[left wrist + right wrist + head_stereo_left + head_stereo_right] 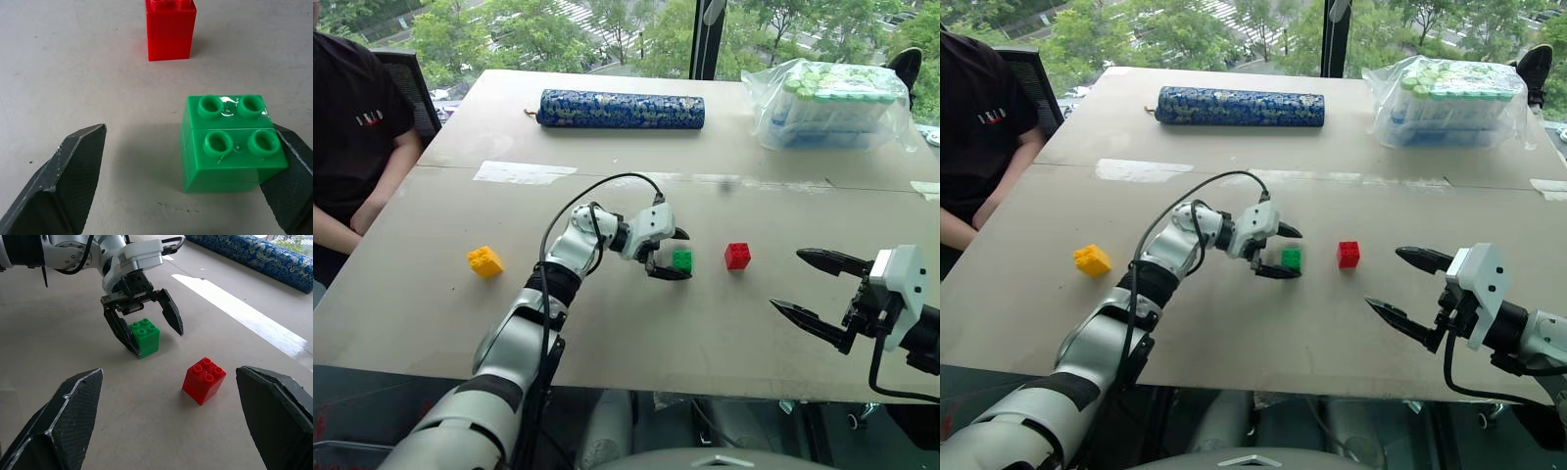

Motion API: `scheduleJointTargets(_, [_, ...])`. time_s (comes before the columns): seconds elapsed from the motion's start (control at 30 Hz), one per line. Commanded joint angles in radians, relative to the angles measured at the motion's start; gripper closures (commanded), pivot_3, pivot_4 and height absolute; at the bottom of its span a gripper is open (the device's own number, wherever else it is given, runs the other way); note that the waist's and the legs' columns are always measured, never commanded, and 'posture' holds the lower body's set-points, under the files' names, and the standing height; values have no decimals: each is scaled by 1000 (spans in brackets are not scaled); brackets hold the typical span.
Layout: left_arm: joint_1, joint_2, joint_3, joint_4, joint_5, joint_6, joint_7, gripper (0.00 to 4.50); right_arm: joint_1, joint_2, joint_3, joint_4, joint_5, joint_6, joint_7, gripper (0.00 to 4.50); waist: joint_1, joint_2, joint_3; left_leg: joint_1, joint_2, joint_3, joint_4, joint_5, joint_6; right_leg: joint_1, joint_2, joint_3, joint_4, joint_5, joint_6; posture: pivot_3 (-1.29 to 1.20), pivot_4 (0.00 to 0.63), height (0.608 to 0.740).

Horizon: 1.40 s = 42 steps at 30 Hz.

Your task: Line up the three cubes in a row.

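Nearest you: right gripper [822, 289], fingers spread wide, holding nothing, hanging over the near right part of the table [607, 352]. It points in toward the middle; the red cube [737, 256] lies ahead of it and to its left, well apart.

Mid-table: left gripper [674, 255] is spread around the green cube [682, 259], not clamped. In the left wrist view one finger [288, 161] sits right against the cube's side, looks like touching; the other finger [73, 166] is well clear on the opposite side. So the cube is off-centre in the jaws. My read: closing now will drag it sideways before it seats, or you shift the hand toward the touching side first.

Axis: the left gripper points to the robot's right, straight along the line from green to red. Red is just beyond green on that line, near but not touching, studs up, both upright. Those two already read as a row.

The odd one out: the yellow cube [484, 261] sits far off to the left, close to the table's left edge, roughly level with the other two. Left arm is the nearer one for it; the right would have to cross over.

Room: bare table between yellow and green, but the left arm reaches across it.

Far side: a blue patterned roll [621, 109] and a clear bag of tubes [832, 106], well away from the cubes. A seated person [352, 147] is at the left edge near yellow, so mind that side.
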State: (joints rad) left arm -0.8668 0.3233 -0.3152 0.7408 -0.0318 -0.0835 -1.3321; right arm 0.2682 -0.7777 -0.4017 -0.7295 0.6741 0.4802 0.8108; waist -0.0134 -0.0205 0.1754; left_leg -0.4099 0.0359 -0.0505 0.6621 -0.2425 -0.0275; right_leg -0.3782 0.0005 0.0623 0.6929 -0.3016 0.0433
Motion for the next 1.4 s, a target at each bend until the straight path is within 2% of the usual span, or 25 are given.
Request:
scheduleJointTargets(0.03, [-29, -3, 17, 16, 0, -32, -7, 9, 4, 4, -36, -32, 3, -22, -9, 0, 0, 0, 0, 0, 0, 0, 0, 0, 0, 0, 0, 0, 0, 0, 0, 0, 150, 740])
scheduleJointTargets(0.3, [-60, -6, 23, 78, 12, -84, 1, 9, 2, 0, -34, -27, 1, -28, -13, 0, 0, 0, 0, -1, 0, 0, 1, 0, 0, 0, 0, 0, 0, 0, 0, 0, 150, 740])
scheduleJointTargets(0.5, [-31, 8, 34, 34, -12, -57, -15, 9, -2, 6, -19, -28, -4, -32, -18, 0, 0, 0, 0, -1, 0, 0, 1, 0, 0, 0, 0, 0, 1, 0, 0, 0, 150, 740])
scheduleJointTargets(0.6, [26, 45, 76, -103, -76, 23, -45, 9, -18, 10, -7, -35, 11, -29, -22, 0, -4, 0, 0, -1, 0, 0, 1, 0, 0, 0, 0, 0, 1, 0, 0, 0, 150, 740])
scheduleJointTargets(0.7, [118, 120, 130, -329, -142, 146, -40, 9, -35, 12, 7, -46, 30, -20, -21, 0, -10, 0, 0, 0, 1, -1, 1, 0, 0, 0, 0, 0, 1, 0, 0, 0, 150, 740])
scheduleJointTargets(0.83, [268, 234, 264, -653, -281, 409, 42, 9, -61, 5, 34, -36, 46, -11, -6, 0, -17, 0, 0, 0, 2, -2, 1, 0, 0, 0, 0, 0, 1, 0, 0, 0, 150, 740])
scheduleJointTargets(0.97, [405, 323, 485, -843, -408, 675, 228, 9, -112, -2, 74, -21, 62, -8, 13, 0, -18, 0, 0, 0, 2, -3, 2, 0, 0, 1, -1, -2, 1, 0, 0, 0, 150, 740])
scheduleJointTargets(1.07, [545, 341, 670, -915, -390, 775, 437, 9, -184, 5, 139, -12, 77, 6, 16, 0, -20, 0, 0, 1, 2, -3, 2, 0, 0, 1, -1, -3, 2, 0, 0, 0, 150, 740])
scheduleJointTargets(1.13, [651, 274, 806, -975, -322, 799, 651, 9, -237, 17, 221, -7, 53, 6, 23, 0, -24, 1, 0, 2, 2, -5, 2, 0, 0, 1, -1, -2, 2, 0, 0, 0, 150, 740])
scheduleJointTargets(1.2, [729, 194, 882, -1071, -296, 831, 805, 9, -277, 34, 281, 6, 43, 5, 29, 0, -26, 0, -1, 3, 2, -6, 1, 0, 0, 2, -1, 0, 2, 0, 0, 0, 150, 740])
scheduleJointTargets(1.4, [833, -11, 924, -1308, -241, 953, 1132, 9, -359, 45, 348, 95, 29, -14, 91, 0, 9, -3, -1, -2, 2, -8, 5, 0, 0, 2, -4, -7, 1, 0, 0, 0, 150, 740])
